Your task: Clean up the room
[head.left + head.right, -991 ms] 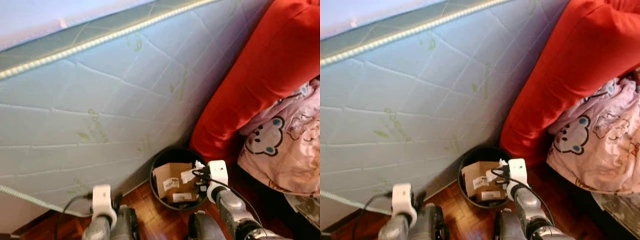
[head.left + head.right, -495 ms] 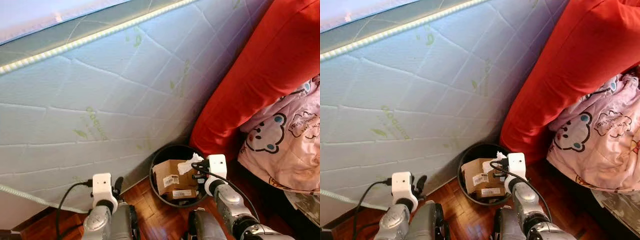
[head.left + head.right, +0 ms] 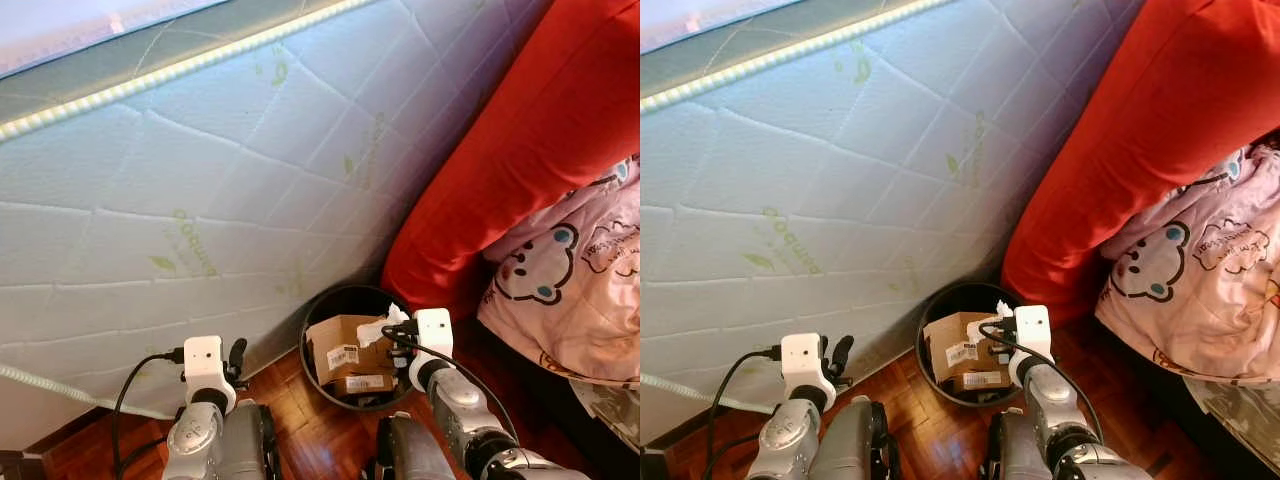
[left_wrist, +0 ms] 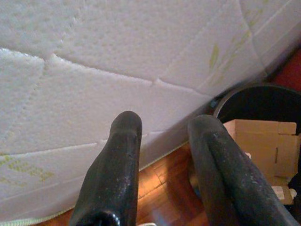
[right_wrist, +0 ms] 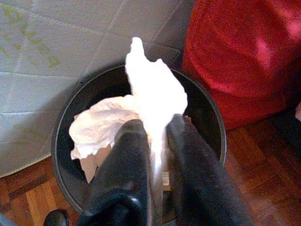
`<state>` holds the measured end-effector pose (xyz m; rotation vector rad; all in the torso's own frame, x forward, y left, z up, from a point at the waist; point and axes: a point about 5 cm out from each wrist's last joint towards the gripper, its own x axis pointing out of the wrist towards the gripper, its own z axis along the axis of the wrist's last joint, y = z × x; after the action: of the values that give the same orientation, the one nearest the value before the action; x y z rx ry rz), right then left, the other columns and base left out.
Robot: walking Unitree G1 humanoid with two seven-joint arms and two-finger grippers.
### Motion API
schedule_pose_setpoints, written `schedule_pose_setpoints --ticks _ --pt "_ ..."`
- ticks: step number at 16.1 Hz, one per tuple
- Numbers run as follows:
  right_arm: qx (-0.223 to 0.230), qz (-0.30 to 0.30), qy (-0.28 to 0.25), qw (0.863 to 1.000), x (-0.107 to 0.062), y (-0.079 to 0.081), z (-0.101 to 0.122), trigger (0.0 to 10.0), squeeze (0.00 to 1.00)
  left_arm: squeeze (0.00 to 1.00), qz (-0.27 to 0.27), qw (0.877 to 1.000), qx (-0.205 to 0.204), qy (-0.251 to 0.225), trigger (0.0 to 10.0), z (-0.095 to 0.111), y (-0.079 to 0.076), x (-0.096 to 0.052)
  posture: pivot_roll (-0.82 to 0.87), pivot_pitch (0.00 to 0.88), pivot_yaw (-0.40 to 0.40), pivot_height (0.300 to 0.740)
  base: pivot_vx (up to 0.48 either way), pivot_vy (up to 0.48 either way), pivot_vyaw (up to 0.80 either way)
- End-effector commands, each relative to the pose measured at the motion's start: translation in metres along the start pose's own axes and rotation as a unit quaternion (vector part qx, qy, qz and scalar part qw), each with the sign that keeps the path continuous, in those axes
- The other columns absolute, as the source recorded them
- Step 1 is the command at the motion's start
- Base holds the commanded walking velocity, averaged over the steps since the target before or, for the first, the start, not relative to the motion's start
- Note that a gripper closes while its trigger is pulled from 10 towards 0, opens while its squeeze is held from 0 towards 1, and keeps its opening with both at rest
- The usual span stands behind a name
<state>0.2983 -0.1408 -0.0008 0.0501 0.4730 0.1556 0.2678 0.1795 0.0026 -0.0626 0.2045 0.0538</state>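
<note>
Nearest the camera, the two silver arms are seen low over a reddish wooden floor (image 3: 300, 430). The left gripper (image 4: 164, 136) is held well above the floor beside the mattress, its two black fingers (image 4: 117, 165) parted with nothing between them. The right gripper (image 5: 153, 129) is positioned above the black trash bin (image 5: 63, 122), fingers pinched closed on a crumpled white tissue (image 5: 150, 89); the tissue is bunched up above the fingertips and a fold is draped to one side, over the bin's opening. In the head views the tissue (image 3: 380, 325) is seen just in front of the white wrist camera block, over the bin's right part. Inside the bin (image 3: 345, 298) a brown cardboard box (image 3: 335, 345) with white labels is lodged, and a second labelled piece, possibly another small box, is seen below it. The bin is set on the floor against a pale quilted mattress (image 3: 200, 200) standing on its edge, with green leaf prints and a beaded trim along its upper edge. To the right, a large red cushion (image 3: 510, 150) is leaned just beside the bin, and a pink cartoon-print blanket (image 3: 570, 290) is bunched further right.
</note>
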Motion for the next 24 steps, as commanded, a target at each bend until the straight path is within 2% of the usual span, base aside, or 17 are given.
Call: schedule_pose_setpoints --ticks 1,11,19,24 --pt "0.005 -0.01 0.008 1.0 -0.001 -0.003 -0.003 10.0 1.0 0.0 0.005 1.0 -0.008 0.015 10.0 -0.009 0.0 -0.007 0.02 0.244 -0.038 0.637 0.0 0.0 0.0" --pt "-0.008 -0.012 0.031 0.999 -0.003 -0.003 -0.012 10.0 1.0 0.0 0.0 1.0 -0.009 0.017 10.0 -0.009 -0.002 -0.009 0.02 0.248 -0.036 0.637 0.0 0.0 0.0" --pt "-0.041 -0.007 0.084 0.996 -0.008 -0.002 -0.029 10.0 1.0 0.0 -0.002 1.0 -0.012 0.021 10.0 -0.011 -0.005 -0.011 0.02 0.252 -0.04 0.637 0.0 0.0 0.0" --pt "-0.028 -0.035 0.054 0.998 -0.006 -0.009 -0.019 10.0 1.0 0.0 -0.001 1.0 -0.012 0.024 10.0 -0.012 -0.004 -0.011 0.02 0.253 -0.041 0.637 0.0 0.0 0.0"
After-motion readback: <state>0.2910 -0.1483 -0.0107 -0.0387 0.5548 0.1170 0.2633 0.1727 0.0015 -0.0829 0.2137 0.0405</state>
